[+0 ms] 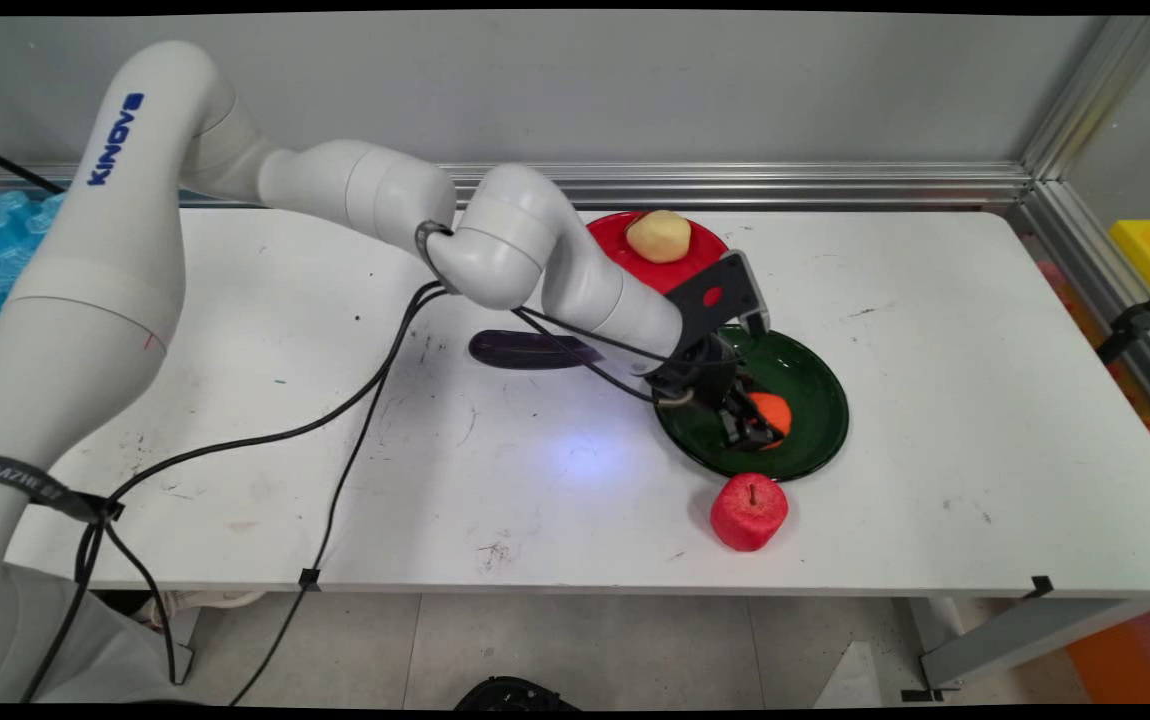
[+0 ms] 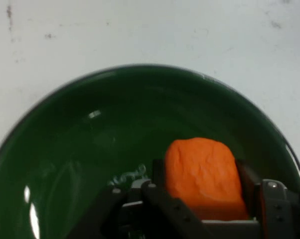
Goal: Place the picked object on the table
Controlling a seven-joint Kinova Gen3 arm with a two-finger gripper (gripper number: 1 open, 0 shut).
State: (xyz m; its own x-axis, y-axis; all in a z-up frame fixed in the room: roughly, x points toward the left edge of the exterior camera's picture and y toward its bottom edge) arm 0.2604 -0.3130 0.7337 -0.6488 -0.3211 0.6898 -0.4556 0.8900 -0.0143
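Orange rounded foam piece (image 2: pixel 204 177) sitting between black end effector (image 1: pixel 757 420) fingers over glossy dark-green round plate (image 1: pixel 815 400); we are seeing it gripped.

We record: green plate (image 2: pixel 80 149), glossy, glazed-looking, with bright highlights. Orange piece (image 2: pixel 202 174), matt, finely grained like foam. Red apple (image 1: pixel 749 511), near side, rough matt skin. White table (image 1: pixel 935 400), smooth, scuffed with dark marks.

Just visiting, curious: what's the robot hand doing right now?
Black two-finger gripper shut on orange foam fruit, inside dark green glossy plate. Red foam apple sits beside plate, on table.
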